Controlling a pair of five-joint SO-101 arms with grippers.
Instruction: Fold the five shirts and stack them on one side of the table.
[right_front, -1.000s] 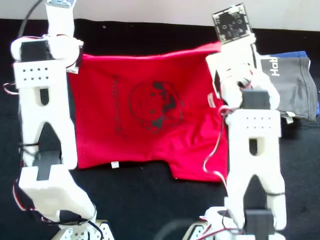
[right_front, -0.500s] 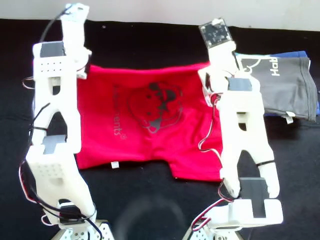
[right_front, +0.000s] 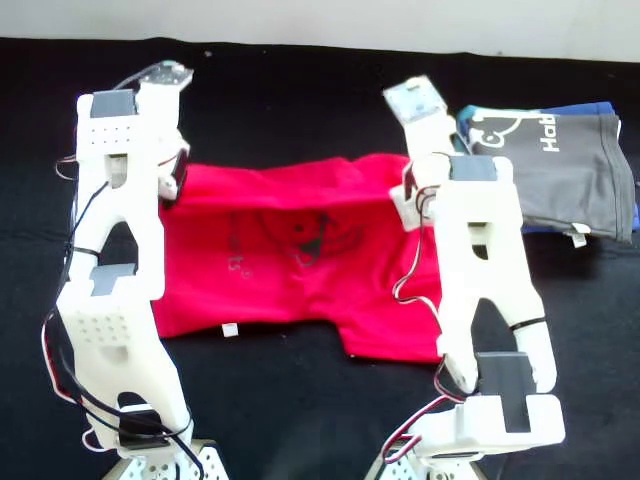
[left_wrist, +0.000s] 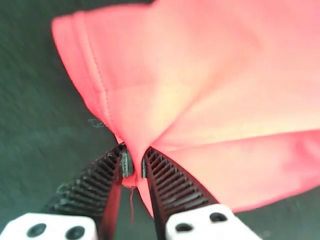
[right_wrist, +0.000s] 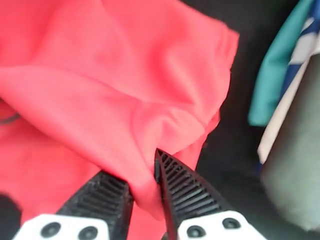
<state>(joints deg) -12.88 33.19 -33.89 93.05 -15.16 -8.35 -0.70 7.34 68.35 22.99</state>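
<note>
A red shirt (right_front: 290, 270) with a dark print lies spread in the middle of the black table (right_front: 300, 110), its far edge lifted and folding toward the near side. My left gripper (right_front: 172, 180) is shut on the shirt's far left corner; the left wrist view shows red cloth (left_wrist: 200, 90) pinched between the black fingers (left_wrist: 105, 180). My right gripper (right_front: 408, 195) is shut on the far right corner, where red fabric (right_wrist: 130, 95) bunches between its fingers (right_wrist: 180, 190). A stack of folded shirts (right_front: 565, 170), grey on top, lies at the far right.
The folded stack (right_wrist: 290, 115) shows teal, blue and grey layers close beside the right gripper. A pale wall edge (right_front: 320, 20) runs along the table's far side. Both white arms stand over the shirt's left and right sides.
Both grippers have drawn the shirt's far edge toward the near side, so the red shirt looks shorter and its print is partly folded under. The arms have pulled back.
</note>
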